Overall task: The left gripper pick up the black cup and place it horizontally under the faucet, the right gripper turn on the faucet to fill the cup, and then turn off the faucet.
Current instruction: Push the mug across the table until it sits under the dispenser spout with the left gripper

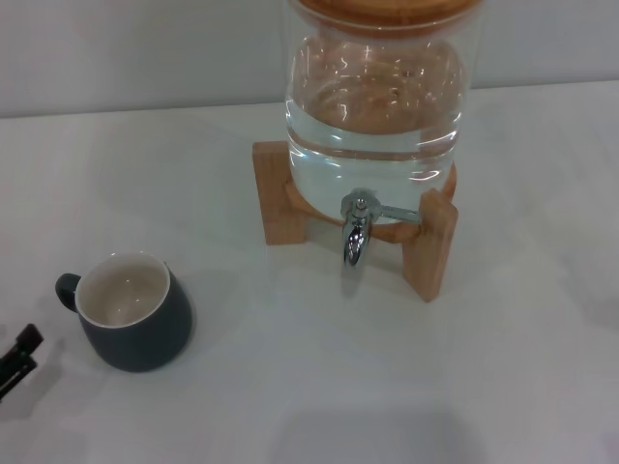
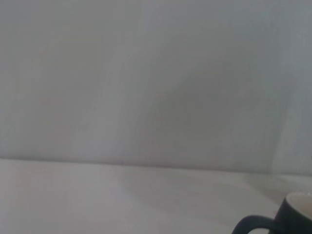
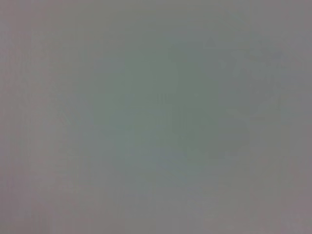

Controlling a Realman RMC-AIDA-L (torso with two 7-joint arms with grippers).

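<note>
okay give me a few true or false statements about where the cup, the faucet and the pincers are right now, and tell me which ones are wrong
1. The black cup stands upright on the table, off to the robot's left of the faucet. True.
2. The cup already sits under the spout. False: the spot below the spout is bare table; the cup is apart from it.
3. The left pincer grips the cup's handle. False: it shows only at the head view's left edge, beside the cup, not touching it.
4. The glass jar behind the faucet holds water and rests on a wooden stand. True.
5. The right pincer is on the faucet's lever. False: no pincer is at the lever; the right one is not in view.
</note>
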